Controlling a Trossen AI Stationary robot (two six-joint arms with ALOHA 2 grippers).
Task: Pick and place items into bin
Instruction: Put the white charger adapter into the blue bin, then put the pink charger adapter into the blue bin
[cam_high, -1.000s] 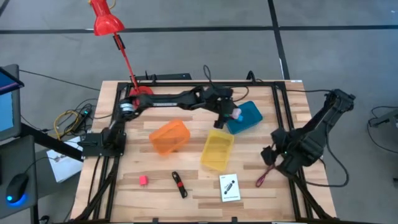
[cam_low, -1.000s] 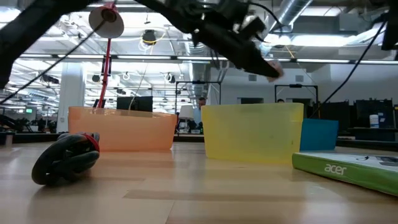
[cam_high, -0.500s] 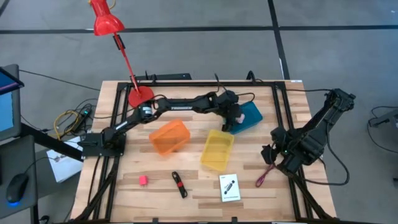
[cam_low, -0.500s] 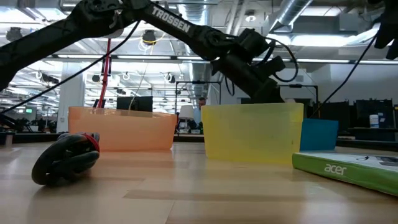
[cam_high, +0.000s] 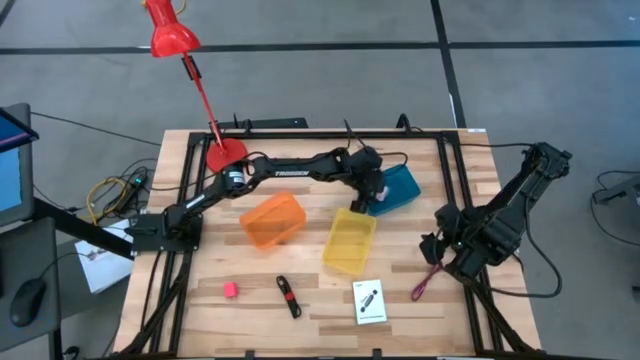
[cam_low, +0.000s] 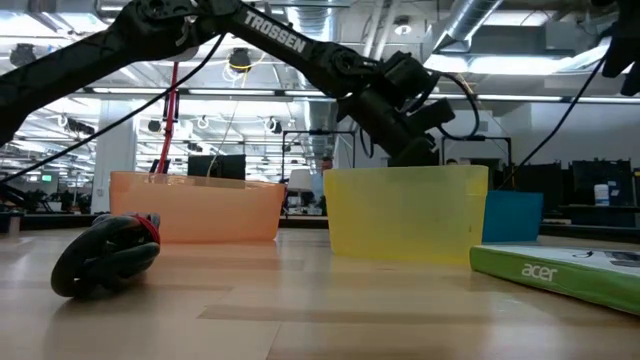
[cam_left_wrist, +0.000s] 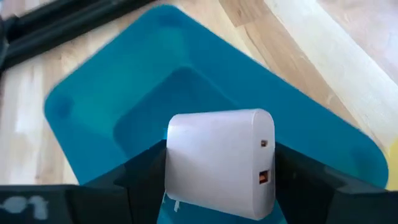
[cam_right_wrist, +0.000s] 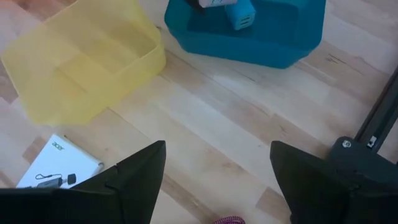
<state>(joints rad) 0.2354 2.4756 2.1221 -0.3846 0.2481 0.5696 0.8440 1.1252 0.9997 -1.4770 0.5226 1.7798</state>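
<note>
1. Over at the blue bin (cam_high: 398, 187), near the far side of the table (cam_high: 320, 310), the left tool (cam_high: 375, 197) has a white block (cam_left_wrist: 219, 163) sitting between its fingers (cam_left_wrist: 140, 180), right above the bin's floor.
2. Whether that tool is clamping the block or just letting go, I cannot tell; in the left wrist view the block sits snug between the dark fingers with blue bin behind it.
3. Progress check: I make this an early stage, because plenty is left out on the boards.
4. Waiting near the front edge: a pink cube (cam_high: 230, 289), a black-and-red stick tool (cam_high: 288, 296), a white card (cam_high: 370, 301) with a black picture, and a dark red cord (cam_high: 424, 283) by the right arm.
5. Empty as far as I can see: the orange bin (cam_high: 271, 220) and the yellow bin (cam_high: 349, 240), the yellow one just beside the blue.
6. Pose now: the left arm reaches long across the table from its base at the left, wrist bent down over the blue bin; the low view shows it dipping behind the yellow bin's wall.
7. Right tool (cam_right_wrist: 217, 186): jaws spread wide, holding nothing, parked at the right side above bare boards with the cord just by it.
</note>
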